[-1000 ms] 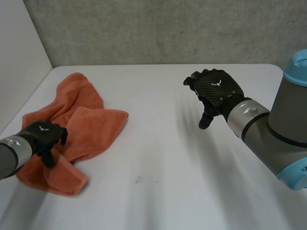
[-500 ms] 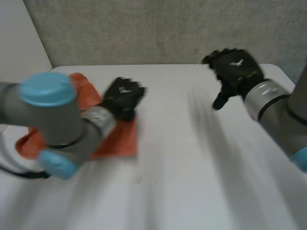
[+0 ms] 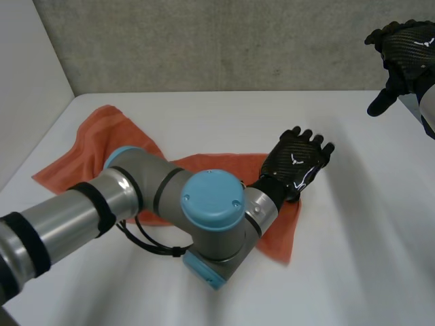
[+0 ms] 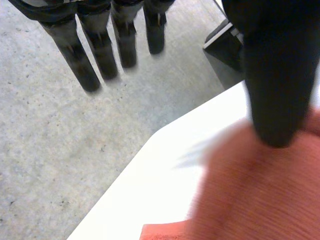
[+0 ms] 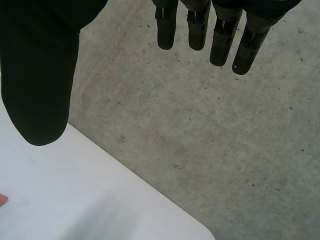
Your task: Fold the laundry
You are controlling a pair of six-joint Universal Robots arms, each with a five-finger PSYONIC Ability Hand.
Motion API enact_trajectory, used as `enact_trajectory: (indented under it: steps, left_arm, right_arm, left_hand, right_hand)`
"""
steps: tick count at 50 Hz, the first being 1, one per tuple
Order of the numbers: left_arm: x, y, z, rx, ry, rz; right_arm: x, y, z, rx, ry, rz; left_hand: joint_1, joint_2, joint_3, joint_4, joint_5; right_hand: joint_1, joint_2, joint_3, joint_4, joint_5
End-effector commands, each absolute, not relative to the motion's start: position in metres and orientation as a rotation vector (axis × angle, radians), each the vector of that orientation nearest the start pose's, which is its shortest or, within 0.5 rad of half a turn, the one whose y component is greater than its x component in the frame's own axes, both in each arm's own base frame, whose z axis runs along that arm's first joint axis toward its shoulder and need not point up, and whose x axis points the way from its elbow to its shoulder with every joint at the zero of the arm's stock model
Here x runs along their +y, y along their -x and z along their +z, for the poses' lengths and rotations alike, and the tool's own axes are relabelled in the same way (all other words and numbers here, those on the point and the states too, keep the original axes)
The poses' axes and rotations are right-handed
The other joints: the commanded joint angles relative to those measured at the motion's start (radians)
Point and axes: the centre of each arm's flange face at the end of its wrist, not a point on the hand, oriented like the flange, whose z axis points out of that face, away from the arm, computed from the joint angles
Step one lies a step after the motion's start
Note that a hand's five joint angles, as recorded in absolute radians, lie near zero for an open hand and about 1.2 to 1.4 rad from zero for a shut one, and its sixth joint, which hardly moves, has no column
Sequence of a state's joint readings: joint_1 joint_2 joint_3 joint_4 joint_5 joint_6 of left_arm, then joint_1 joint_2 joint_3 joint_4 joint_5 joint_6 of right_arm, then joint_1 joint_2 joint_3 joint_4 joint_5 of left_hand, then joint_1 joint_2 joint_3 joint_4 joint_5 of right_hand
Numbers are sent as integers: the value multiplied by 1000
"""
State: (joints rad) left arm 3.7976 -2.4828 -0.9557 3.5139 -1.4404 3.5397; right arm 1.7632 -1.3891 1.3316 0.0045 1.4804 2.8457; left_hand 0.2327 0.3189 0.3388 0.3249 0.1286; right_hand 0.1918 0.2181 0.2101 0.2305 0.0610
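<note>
Hiding much of the towel (image 3: 81, 146): left arm (image 3: 136, 197).

Towel (image 3: 92, 139): orange cloth, matt, soft nap. The left wrist view shows a fine ribbed weave close up.
Left hand (image 3: 298, 163): black shell with a carbon-fibre weave pattern and a slight sheen.
Right hand (image 3: 408, 47): same black woven-look finish.
Left arm (image 3: 61, 210): grey, metal-looking tube with a satin finish. Its joint cap (image 3: 212, 199) is light blue and looks like smooth plastic.
Surface (image 3: 224, 122): white, smooth, matt.
Back wall (image 3: 204, 41): grey concrete, rough, speckled.
</note>
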Motion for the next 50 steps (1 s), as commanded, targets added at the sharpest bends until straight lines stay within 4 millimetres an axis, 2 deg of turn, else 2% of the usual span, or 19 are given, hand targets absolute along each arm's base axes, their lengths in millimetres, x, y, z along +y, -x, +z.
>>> enact_trajectory:
  steps: [1, 2, 4, 7, 8, 9, 14, 16, 17, 20, 21, 25, 28, 31, 32, 36, 40, 44, 50]
  left_arm:
    - [-209, 444, 190, 1885, -1544, -2580]
    - [-226, 426, 201, 1889, -1468, -2571]
    - [-241, 409, 212, 1887, -1393, -2564]
    - [-261, 383, 224, 1895, -1295, -2536]
    - [-261, 383, 224, 1895, -1294, -2536]
    - [-284, 349, 231, 1927, -1180, -2474]
    - [-309, 297, 227, 2018, -1042, -2325]
    - [-315, 282, 222, 2056, -1005, -2271]
    - [-320, 269, 215, 2097, -974, -2214]
    - [-324, 258, 209, 2134, -944, -2165]
    - [-326, 242, 202, 2184, -903, -2099]
    - [-325, 220, 197, 2233, -843, -2024]
    - [-322, 211, 194, 2252, -818, -1994]
    - [-319, 200, 192, 2267, -786, -1965]
    - [-318, 198, 192, 2270, -778, -1962]
    - [-316, 187, 190, 2296, -731, -1940]
    - [-319, 176, 188, 2328, -676, -1932]
    - [-322, 169, 187, 2350, -635, -1933]
    - [-320, 164, 183, 2387, -591, -1922]
  right_arm:
    - [-318, -207, 320, 2086, 635, -2269]
    - [-318, -207, 319, 2092, 640, -2262]
    - [-316, -209, 317, 2095, 647, -2251]
    - [-313, -211, 313, 2108, 667, -2222]
    - [-313, -211, 313, 2108, 667, -2221]
    - [-309, -214, 309, 2130, 683, -2183]
    - [-279, -232, 287, 2231, 798, -1928]
    - [-271, -237, 278, 2256, 829, -1856]
    - [-261, -244, 266, 2273, 867, -1779]
    - [-245, -252, 249, 2283, 908, -1686]
    - [-235, -256, 240, 2284, 912, -1635]
    - [-222, -261, 223, 2282, 870, -1568]
    - [-206, -267, 203, 2259, 805, -1502]
    - [-198, -270, 190, 2238, 804, -1467]
    - [-192, -273, 178, 2230, 821, -1442]
    - [-185, -279, 151, 2232, 854, -1405]
    - [-179, -283, 133, 2254, 885, -1347]
    - [-174, -286, 119, 2269, 908, -1307]
    - [-176, -289, 114, 2258, 906, -1352]
  left_hand:
    - [-58, -144, -164, -150, -129]
    - [-58, -144, -164, -150, -129]
    - [-58, -144, -164, -150, -129]
    - [-58, -144, -164, -150, -129]
    - [-58, -144, -164, -150, -129]
    - [-55, -141, -161, -147, -125]
    - [-52, -138, -158, -144, -122]
    - [-46, -132, -152, -138, -116]
    - [-40, -126, -146, -132, -110]
    - [-37, -123, -143, -129, -107]
    - [-28, -114, -134, -120, -99]
    - [-19, -105, -125, -111, -90]
    - [4, -82, -102, -88, -66]
    - [4, -82, -102, -88, -66]
    - [4, -82, -102, -88, -66]
    - [-10, -97, -116, -102, -81]
    - [-13, -100, -119, -106, -84]
    - [-13, -100, -119, -105, -84]
    - [-25, -111, -131, -117, -96]
  right_hand:
    - [-17, -44, -36, -56, -61]
    - [-17, -44, -36, -56, -61]
    - [-17, -44, -36, -56, -61]
    - [-17, -44, -36, -56, -61]
    - [-17, -44, -36, -56, -61]
    - [-17, -44, -36, -56, -61]
    - [-17, -44, -36, -56, -61]
    - [-17, -44, -36, -56, -61]
    - [-17, -44, -36, -56, -61]
    - [-17, -44, -36, -56, -61]
    - [-17, -44, -36, -56, -61]
    - [40, 13, 21, 1, -4]
    - [180, 154, 162, 142, 137]
    - [199, 172, 180, 160, 155]
    - [199, 172, 180, 160, 155]
    - [199, 172, 180, 160, 155]
    - [210, 184, 192, 172, 166]
    - [254, 228, 236, 215, 210]
    - [263, 237, 245, 224, 219]
